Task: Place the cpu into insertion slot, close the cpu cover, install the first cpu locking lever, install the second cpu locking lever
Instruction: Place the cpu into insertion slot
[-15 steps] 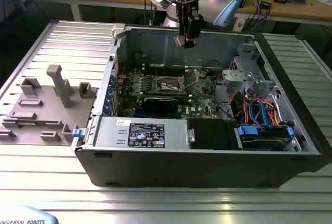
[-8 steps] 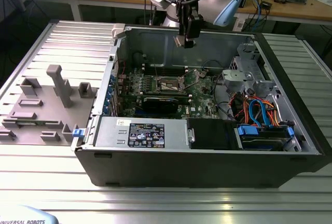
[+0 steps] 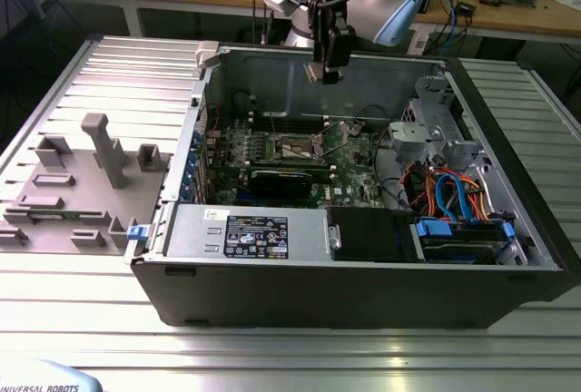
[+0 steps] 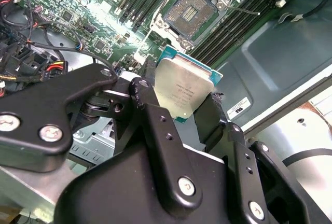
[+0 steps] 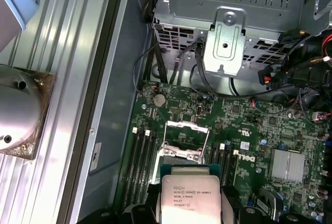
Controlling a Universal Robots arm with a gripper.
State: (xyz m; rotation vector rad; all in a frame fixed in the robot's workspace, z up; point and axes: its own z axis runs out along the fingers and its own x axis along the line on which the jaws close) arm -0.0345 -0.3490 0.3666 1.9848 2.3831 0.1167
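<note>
Case: an open computer case [image 3: 363, 292] lies on the ribbed metal tabletop [image 3: 272, 360], with a grey fixture tray [image 3: 82, 197] beside it on the exterior view's left.
Contents: a green motherboard [image 3: 349, 161], a silver drive cage [image 3: 436, 133] and a bundle of coloured cables [image 3: 449, 197].
Insertion slot: the insertion slot [image 4: 191, 12] sits mid-board between long black memory slots [image 4: 236, 22], with its dark square centre uncovered.
End effector: the end effector [image 4: 181, 102] is closed to the chip's width. Its two black fingers [image 4: 155, 125] press on opposite edges of the cpu [image 4: 182, 89].
Position: in the exterior view the end effector [image 3: 325, 70] hangs near the case's far wall, well above the board and apart from the slot [image 3: 296, 148].
Cpu facing: the silver metal top faces both wrist cameras, away from the board, and a green rim shows along its edges [image 5: 190, 195].
Long axis: the chip is square, so none can be told.
</note>
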